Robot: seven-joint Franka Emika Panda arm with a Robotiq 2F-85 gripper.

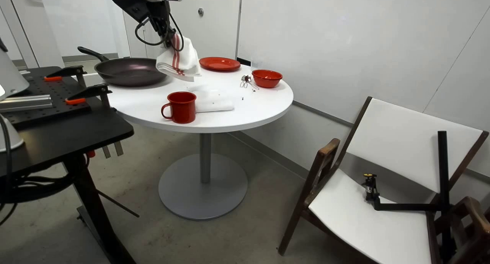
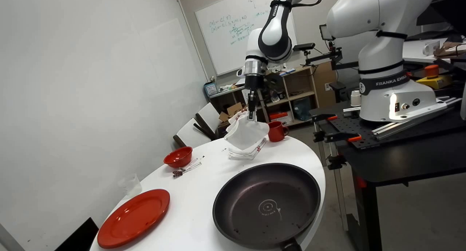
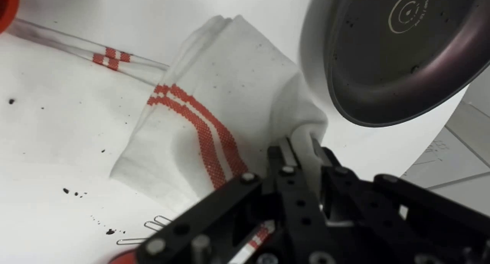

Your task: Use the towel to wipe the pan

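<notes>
- Wrist view: the black two-fingered tool (image 3: 305,153) pinches a bunched fold of the small white cloth towel with thin red stripes (image 3: 233,80); the rest of the towel fans out beyond the fingertips.
- Wrist view: the large round dark grey-black frying pan (image 3: 383,72) is at upper right, near the towel, with a strip of the white surface (image 3: 358,149) showing between them.
- Wrist view: a second white folded cloth with red stripes (image 3: 111,59) lies partly hidden behind the towel. Dark specks (image 3: 110,231) are scattered over the surface and inside the pan.
- In an exterior view, the towel hangs from the tool and, along the line of sight, covers part of the pan's rim. The pan rests flat, its long straight black handle (image 1: 92,52) pointing away from the towel.
- Same view: a glossy red mug (image 1: 183,108) stands upright near the surface's edge, just beside the folded cloth. A round red bowl (image 1: 267,79) and a flat round red plate (image 1: 219,64) are farther back.
- In an exterior view, a white jointed robot arm (image 2: 278,36) ends in the tool, pointing downward. The towel is apart from the pan; whether it touches the folded cloth, I cannot tell.
- Same view: a small wire utensil with a dark reddish end (image 2: 178,173) lies just beside the bowl; a clear plastic cup (image 2: 131,185) is near the plate.
</notes>
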